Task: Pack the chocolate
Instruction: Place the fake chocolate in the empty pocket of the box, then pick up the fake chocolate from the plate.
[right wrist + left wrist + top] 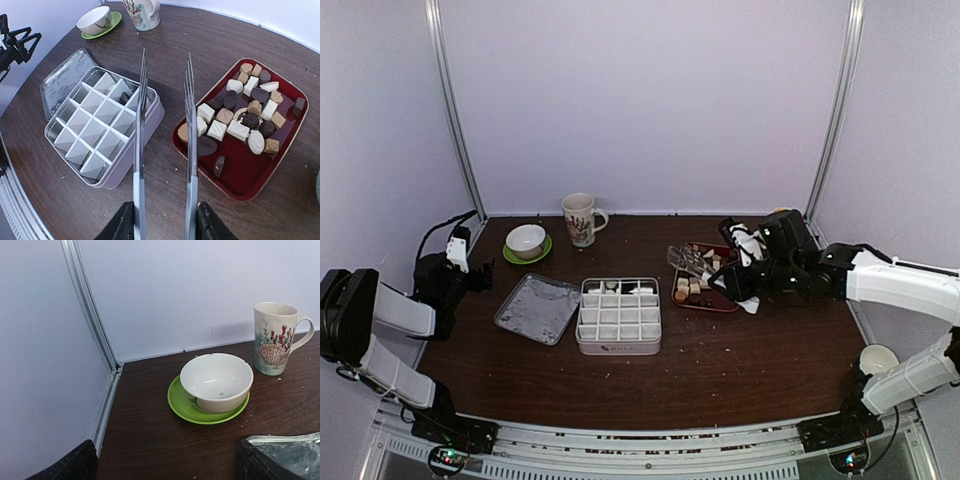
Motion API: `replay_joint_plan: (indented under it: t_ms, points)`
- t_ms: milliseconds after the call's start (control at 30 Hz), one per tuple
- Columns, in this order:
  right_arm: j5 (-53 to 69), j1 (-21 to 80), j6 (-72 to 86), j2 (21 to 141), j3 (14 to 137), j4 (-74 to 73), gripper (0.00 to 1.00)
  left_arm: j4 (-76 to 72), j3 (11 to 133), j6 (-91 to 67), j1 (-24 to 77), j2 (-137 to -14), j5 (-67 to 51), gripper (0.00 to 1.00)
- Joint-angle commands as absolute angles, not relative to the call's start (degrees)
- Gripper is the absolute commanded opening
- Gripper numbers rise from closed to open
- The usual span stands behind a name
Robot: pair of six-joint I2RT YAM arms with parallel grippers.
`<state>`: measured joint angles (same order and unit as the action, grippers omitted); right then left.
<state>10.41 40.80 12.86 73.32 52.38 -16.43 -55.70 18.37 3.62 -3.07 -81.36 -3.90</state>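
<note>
right end effector (165,222) clenched on slim metal tongs (140,150), tines parted beside brown, tan, white chocolate pieces (239,131); left end effector (162,470): open, empty.

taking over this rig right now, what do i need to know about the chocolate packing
Left end effector: open, empty, near the bowl on its green saucer.
Right end effector: shut on the tongs, tines apart and empty, hovering between the divided tin and the red tray.
Chocolates: nearly all on the tray.
Done: lid off, lying beside the tin; one dark piece seems to sit in a far-row cell.
Left: fill the remaining cells.
</note>
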Motion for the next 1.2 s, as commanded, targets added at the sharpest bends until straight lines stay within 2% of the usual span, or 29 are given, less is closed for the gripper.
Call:
replay_joint_plan:
  t_ms: [0,333,567,700,1167]
  points:
    - [7.15,39.73,13.04,67.14,47.59,-15.72,0.41,-59.01,18.18,4.26,-3.47,-81.30,-4.53,0.98]
    - [5.01,38.58,14.77,58.45,40.58,-17.40,0.41,-59.01,18.19,4.30,-3.51,-81.30,-4.60,0.98]
    - [3.01,38.43,16.20,57.42,38.79,-18.96,0.41,-59.00,18.22,4.30,-3.47,-81.30,-4.61,0.98]
    - [0.42,37.87,15.30,60.26,41.25,-23.97,0.42,-59.02,18.19,4.30,-3.49,-81.30,-4.59,0.98]
    - [3.00,36.70,15.03,75.90,50.83,-30.55,0.42,-59.03,18.13,4.24,-3.50,-81.30,-4.61,0.98]
